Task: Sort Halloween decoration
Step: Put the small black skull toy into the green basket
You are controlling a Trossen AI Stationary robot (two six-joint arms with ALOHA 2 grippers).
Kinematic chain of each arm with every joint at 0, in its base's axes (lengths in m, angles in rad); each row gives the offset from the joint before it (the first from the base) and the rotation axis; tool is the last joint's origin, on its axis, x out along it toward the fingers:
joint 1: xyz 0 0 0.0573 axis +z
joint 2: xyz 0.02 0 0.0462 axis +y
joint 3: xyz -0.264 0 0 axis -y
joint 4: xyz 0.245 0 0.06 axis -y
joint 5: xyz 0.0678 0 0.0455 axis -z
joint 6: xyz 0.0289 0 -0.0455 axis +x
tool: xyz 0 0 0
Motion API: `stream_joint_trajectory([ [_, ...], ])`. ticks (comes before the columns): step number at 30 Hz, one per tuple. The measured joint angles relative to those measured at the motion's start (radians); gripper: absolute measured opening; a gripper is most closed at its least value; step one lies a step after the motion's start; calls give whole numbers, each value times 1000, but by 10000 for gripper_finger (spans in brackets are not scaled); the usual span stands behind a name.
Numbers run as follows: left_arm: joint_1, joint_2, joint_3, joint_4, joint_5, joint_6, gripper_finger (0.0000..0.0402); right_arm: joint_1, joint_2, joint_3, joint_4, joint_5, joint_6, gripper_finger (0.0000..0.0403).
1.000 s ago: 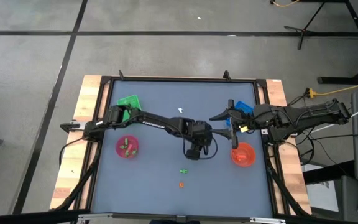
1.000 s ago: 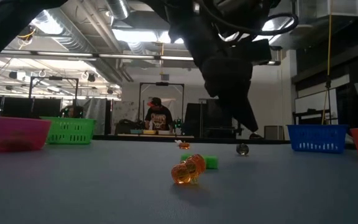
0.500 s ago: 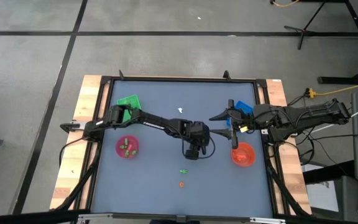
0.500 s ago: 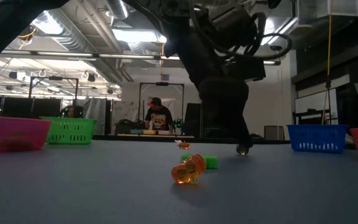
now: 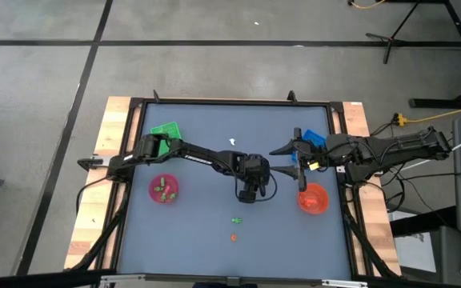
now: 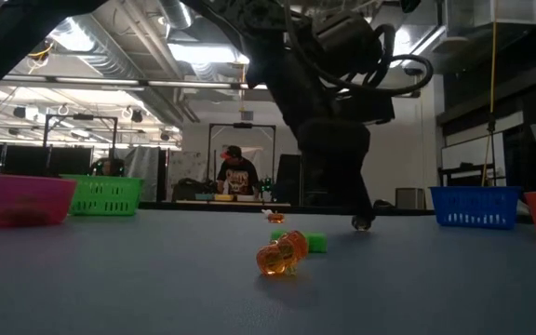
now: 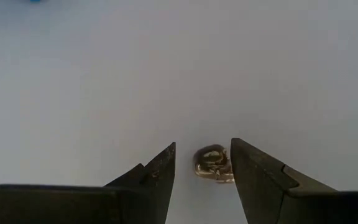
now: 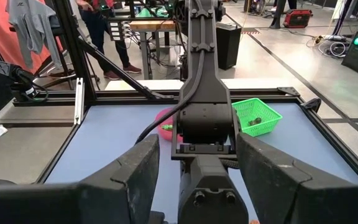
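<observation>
A tiny dark figure [image 7: 213,163] lies on the table between the open fingers of my left gripper [image 7: 202,168]. My left gripper [image 5: 246,194] is down at the table's middle, and its fingertips [image 6: 361,221] reach the tabletop. A green figure [image 5: 236,219] and an orange figure [image 5: 233,237] lie nearer the front edge. They also show in the low view as the orange figure [image 6: 282,253] and the green figure [image 6: 316,242]. A white figure [image 5: 232,142] lies toward the far edge. My right gripper [image 5: 285,158] is open and empty, beside the blue tray [image 5: 314,140]. My left gripper comes from above with its fingers on either side of the dark figure [image 7: 222,171], which lies on the table. The figure is close against one finger [image 7: 247,171] and apart from the other. I cannot tell whether it touches.
A pink bowl [image 5: 164,189] with several figures and a green tray [image 5: 165,132] stand at the left. An orange bowl [image 5: 313,199] stands at the right, in front of the blue tray. A person [image 6: 238,172] stands in the room beyond the table.
My left gripper has gone down to the tabletop, and its fingers now stand around the dark figure. The figure has stayed where it was.
</observation>
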Motion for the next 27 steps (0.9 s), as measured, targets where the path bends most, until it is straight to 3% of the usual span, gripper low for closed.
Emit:
stream_joint_trajectory([
  [19, 0, 38, 2, -15, 6, -24, 139, 0, 0, 0, -20, 0, 0, 214],
  [27, -1, 39, 2, -18, 6, -24, 104, 0, 0, 0, -22, 0, 0, 214],
])
